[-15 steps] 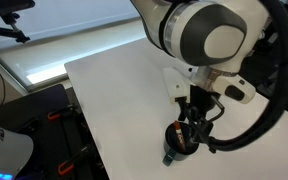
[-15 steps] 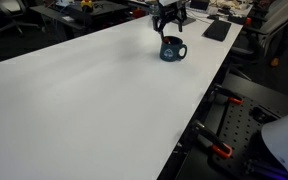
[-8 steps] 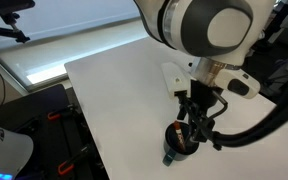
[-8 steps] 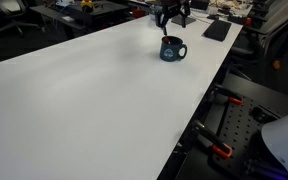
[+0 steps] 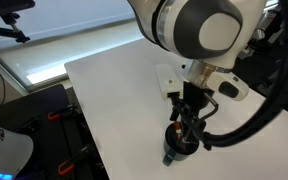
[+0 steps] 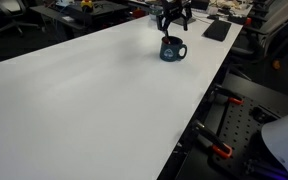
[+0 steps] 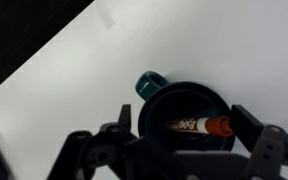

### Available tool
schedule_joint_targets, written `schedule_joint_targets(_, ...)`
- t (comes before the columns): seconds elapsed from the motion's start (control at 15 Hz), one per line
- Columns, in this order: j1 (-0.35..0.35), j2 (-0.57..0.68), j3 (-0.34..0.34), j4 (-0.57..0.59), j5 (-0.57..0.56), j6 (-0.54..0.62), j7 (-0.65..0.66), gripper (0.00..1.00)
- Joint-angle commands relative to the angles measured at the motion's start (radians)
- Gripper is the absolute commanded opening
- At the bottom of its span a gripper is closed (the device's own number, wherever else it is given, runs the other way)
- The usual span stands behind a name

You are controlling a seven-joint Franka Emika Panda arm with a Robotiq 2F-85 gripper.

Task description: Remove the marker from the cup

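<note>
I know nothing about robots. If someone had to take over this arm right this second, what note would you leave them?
Gripper: open, holding nothing, poised just above the cup.
Marker: lying inside the cup; the wrist view shows it between the open jaws.
Cup: upright on the white table, near one edge.
Done: the arm is lined up over the cup; nothing is gripped yet.
Left: lower into the cup, close on the marker, lift it out and probably set it on the table.
</note>
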State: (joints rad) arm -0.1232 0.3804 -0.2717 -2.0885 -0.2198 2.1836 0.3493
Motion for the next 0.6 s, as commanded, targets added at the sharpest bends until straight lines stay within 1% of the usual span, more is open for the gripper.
schedule_joint_targets(0.0,-0.009,-0.008,0.020,-0.016,0.016,0.006,-0.039,1.00)
schedule_joint_targets(0.27,-0.015,0.013,0.032,-0.004,0.025,0.025,-0.063,1.00)
schedule_joint_targets(0.53,-0.034,0.036,0.056,0.012,0.073,0.060,-0.140,1.00)
